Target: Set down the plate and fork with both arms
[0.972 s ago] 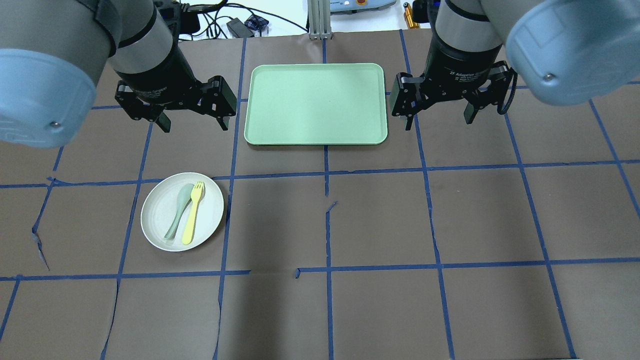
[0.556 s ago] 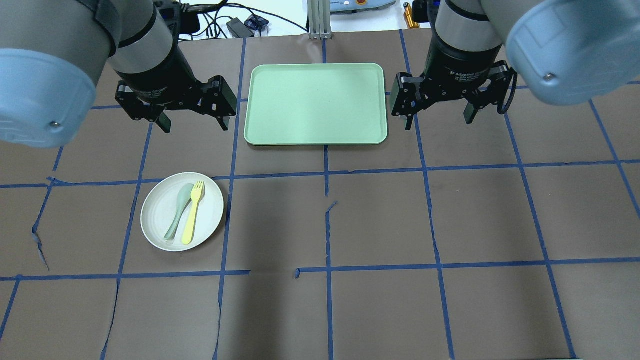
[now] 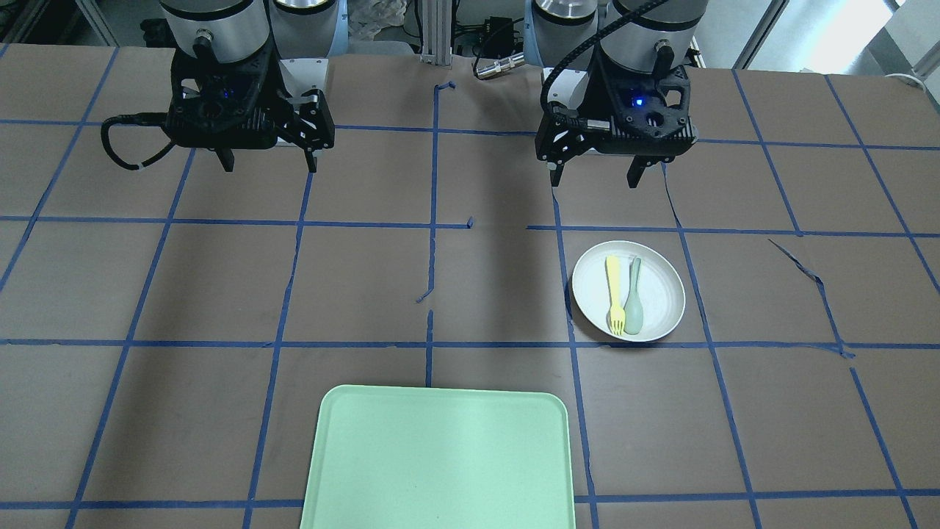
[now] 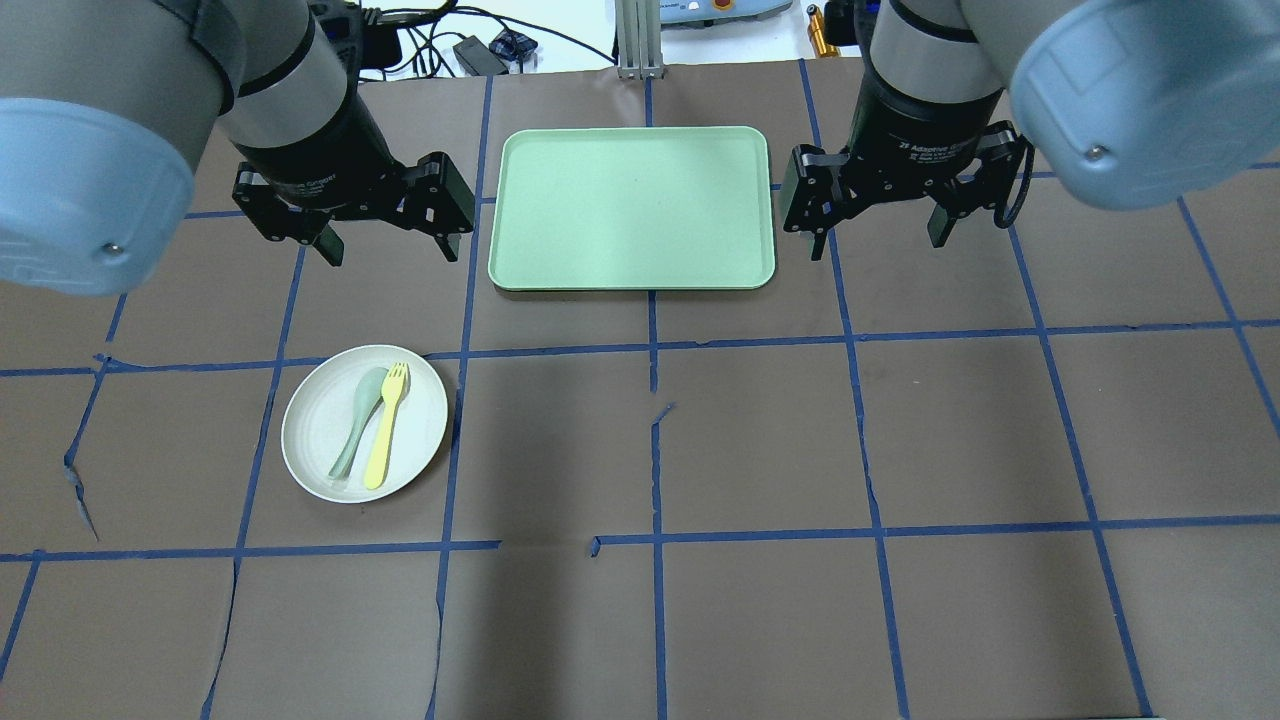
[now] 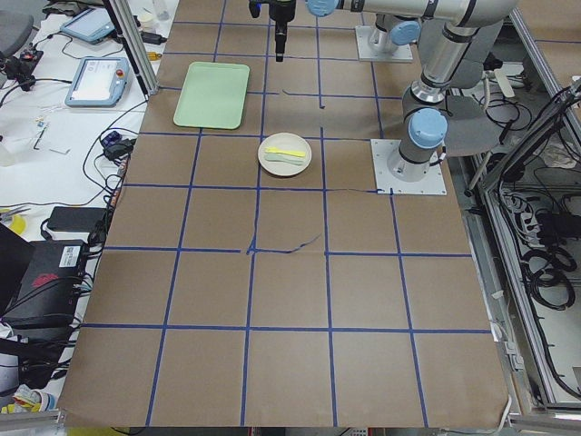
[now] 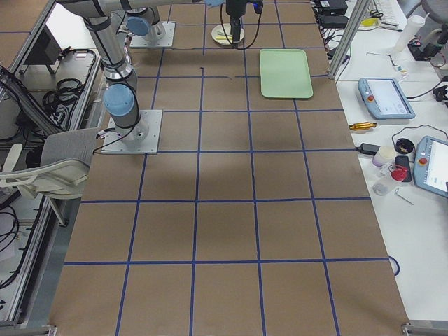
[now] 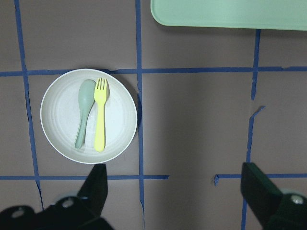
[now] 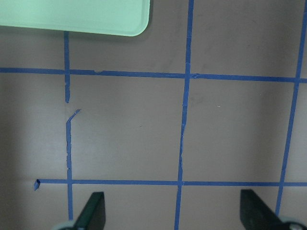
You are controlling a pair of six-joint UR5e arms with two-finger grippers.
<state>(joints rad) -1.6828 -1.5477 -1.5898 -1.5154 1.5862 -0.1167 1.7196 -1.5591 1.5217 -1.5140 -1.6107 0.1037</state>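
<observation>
A small white plate (image 4: 310, 440) lies on the brown table, left of centre in the overhead view. A pale-yellow fork (image 4: 385, 427) lies on it beside a grey-green spoon (image 4: 358, 420). The plate (image 3: 661, 294), fork (image 3: 613, 286) and spoon (image 3: 634, 297) also show in the front view, and the plate (image 7: 57, 120) and fork (image 7: 100, 115) in the left wrist view. My left gripper (image 4: 388, 248) is open and empty, high above the table, over the space between plate and tray. My right gripper (image 4: 877, 240) is open and empty, right of the tray.
A rectangular mint-green tray (image 4: 632, 207) lies at the table's far middle between the two grippers; it also shows in the front view (image 3: 440, 459). Blue tape lines grid the brown table cover. Cables and devices lie beyond the far edge.
Nothing has moved.
</observation>
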